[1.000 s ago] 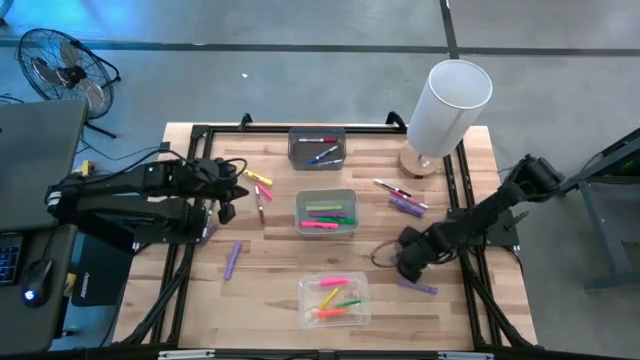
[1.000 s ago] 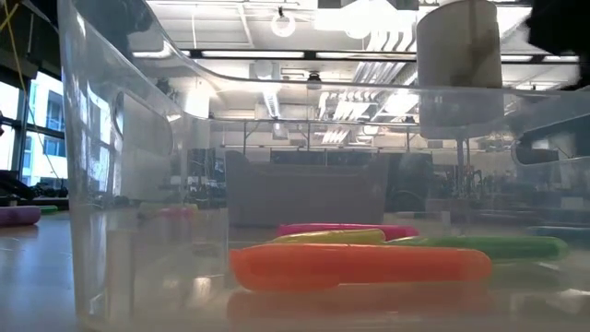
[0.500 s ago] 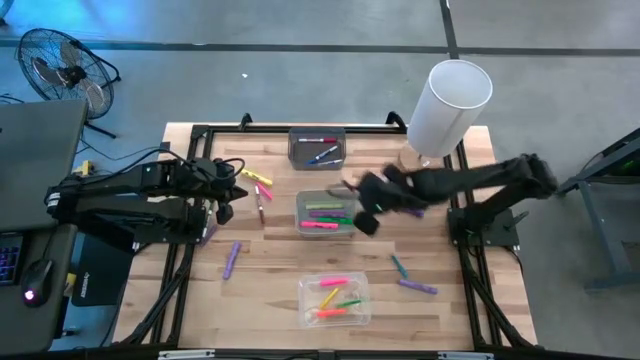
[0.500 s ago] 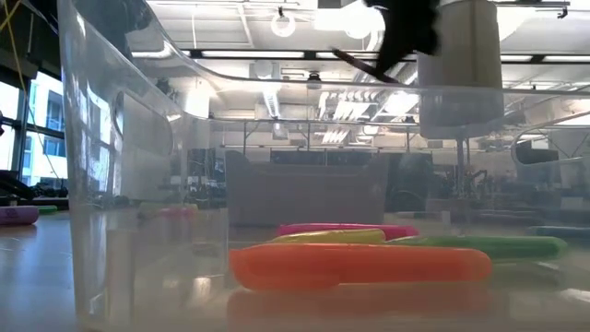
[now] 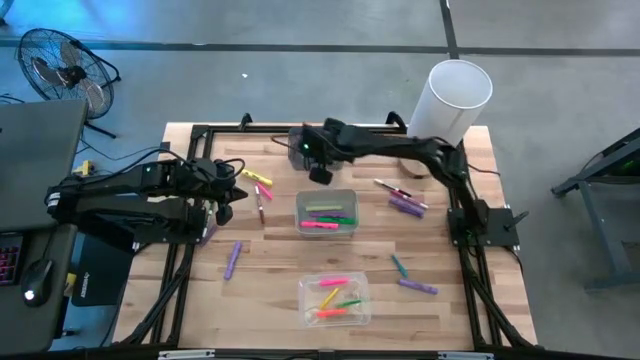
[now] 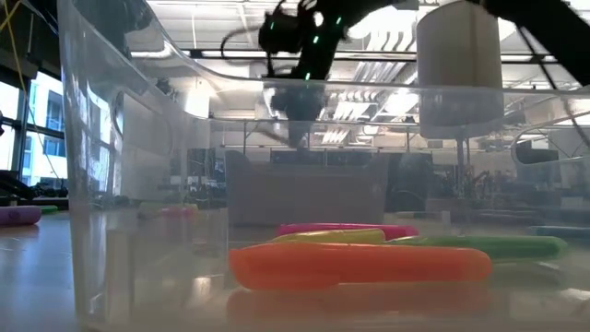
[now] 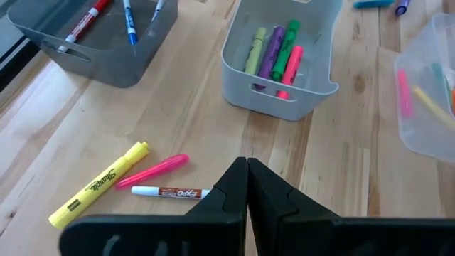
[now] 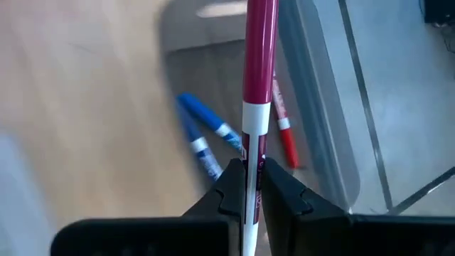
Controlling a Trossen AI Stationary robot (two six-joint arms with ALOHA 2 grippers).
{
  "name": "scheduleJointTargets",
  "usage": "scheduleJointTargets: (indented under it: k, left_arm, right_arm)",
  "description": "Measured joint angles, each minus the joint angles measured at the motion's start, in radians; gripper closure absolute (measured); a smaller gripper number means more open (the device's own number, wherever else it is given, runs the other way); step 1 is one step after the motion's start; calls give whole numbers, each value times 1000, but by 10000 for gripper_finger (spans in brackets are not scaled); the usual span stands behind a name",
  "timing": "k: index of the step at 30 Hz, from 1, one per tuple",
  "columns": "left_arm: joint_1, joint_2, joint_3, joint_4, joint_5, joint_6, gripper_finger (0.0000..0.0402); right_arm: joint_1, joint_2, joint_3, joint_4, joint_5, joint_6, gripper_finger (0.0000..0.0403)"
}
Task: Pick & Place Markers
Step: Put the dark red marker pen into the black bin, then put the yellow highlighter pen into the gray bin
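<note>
My right gripper [image 5: 318, 168] hangs over the dark grey bin [image 5: 317, 147] at the table's far middle, shut on a white marker with a dark red cap [image 8: 258, 64]. Blue markers [image 8: 202, 139] and a red one [image 8: 284, 139] lie on that bin's floor. My left gripper [image 5: 225, 205] waits shut over the table's left part, above a yellow marker [image 7: 99, 186], a pink one [image 7: 153, 171] and a white one [image 7: 170, 192] lying flat on the wood. More markers lie in the light grey bin [image 5: 326, 212] and the clear bin [image 5: 334, 298]. My right gripper pinches the marker's white barrel [image 8: 250, 160] between its two fingers, just behind the dark red cap. It slants down from above. The marker runs on forward past the fingertips, cap end leading, lifted clear above the dark grey bin.
A tall white cylinder [image 5: 447, 105] stands at the far right corner. Loose markers lie on the wood: purple ones [image 5: 407, 205] right of the light grey bin, a teal one [image 5: 399, 266], a purple one [image 5: 418, 287] and another purple [image 5: 232, 260] near left.
My right gripper has risen from the table's near right part and swept toward the far left, past the light grey bin to over the dark grey bin, rolling its wrist. The red-capped marker has gone with it, lifted clear of the table.
</note>
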Motion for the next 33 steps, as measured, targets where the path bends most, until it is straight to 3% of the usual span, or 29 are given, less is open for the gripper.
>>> scheduleJointTargets:
  k: [3, 8, 13, 18, 21, 25, 29, 33]
  left_arm:
    - [0, 0, 0, -3, 0, 0, 401]
    - [0, 0, 0, -6, -34, 0, 399]
    - [0, 7, 0, -3, -52, 0, 362]
    - [0, 69, 1, 3, -132, 0, 291]
    - [1, 124, 2, 14, -190, 14, 251]
    - [24, 245, 20, 25, -251, 98, 225]
    - [143, 370, 73, 18, -134, 186, 229]
    - [280, 470, 116, 23, -22, 310, 242]
  right_arm:
    - [-37, 69, 48, 2, -9, -21, 383]
    - [-65, 103, 59, -1, -54, -19, 323]
    - [-69, 79, 60, -11, -48, 4, 294]
    - [-58, 1, 61, -52, -58, 80, 317]
    - [-38, -62, 61, -121, -125, 157, 340]
    - [7, -149, 29, -196, -184, 248, 372]
    - [68, -250, -140, -145, -188, 331, 398]
    - [152, -393, -371, -43, -189, 486, 398]
